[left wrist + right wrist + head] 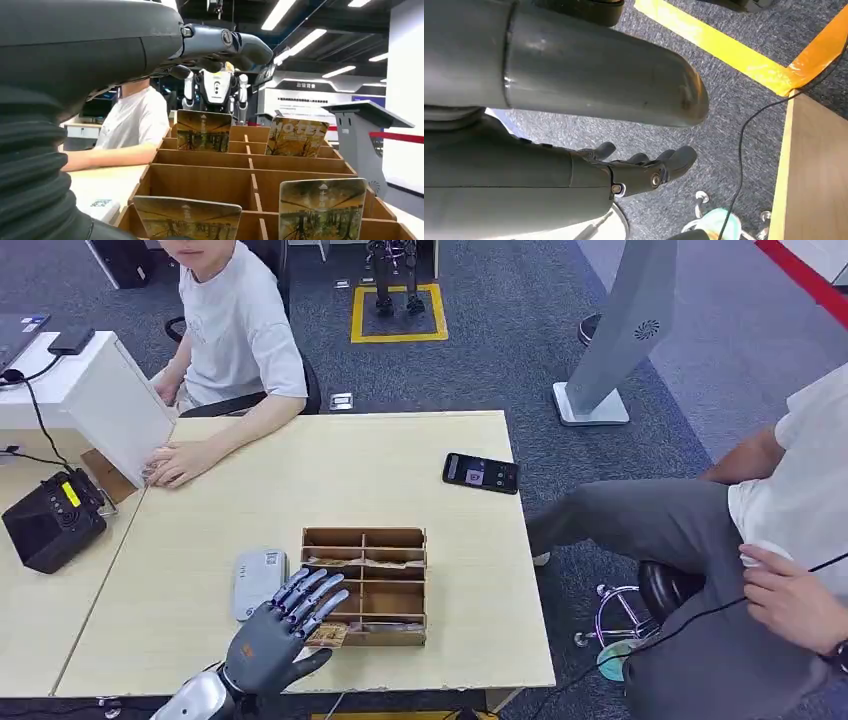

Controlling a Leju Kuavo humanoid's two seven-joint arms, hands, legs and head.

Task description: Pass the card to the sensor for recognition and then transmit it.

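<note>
- While the left hand [285,625] hovers over the near-left corner of the wooden divider box [366,586], its fingers [318,592] are spread and hold nothing.
- Card [327,635] stands in the box's near-left compartment, just beside the hand's thumb; can't tell if they touch.
- Left wrist view: more cards upright in the box, one near-right [322,209], two in the far row [203,131] [296,137].
- Grey sensor pad [258,582] lies flat on the table [200,540], just left of the box, partly under the fingers.
- Right hand [639,167] hangs beside the table edge over grey carpet, fingers loosely extended, nothing in it.
- Phone [481,472] lies on the table's far right.
- Seated person [235,330] at the far-left corner, hands resting on the tabletop by a white box [110,405].
- Second person [760,540] sits to the right.
</note>
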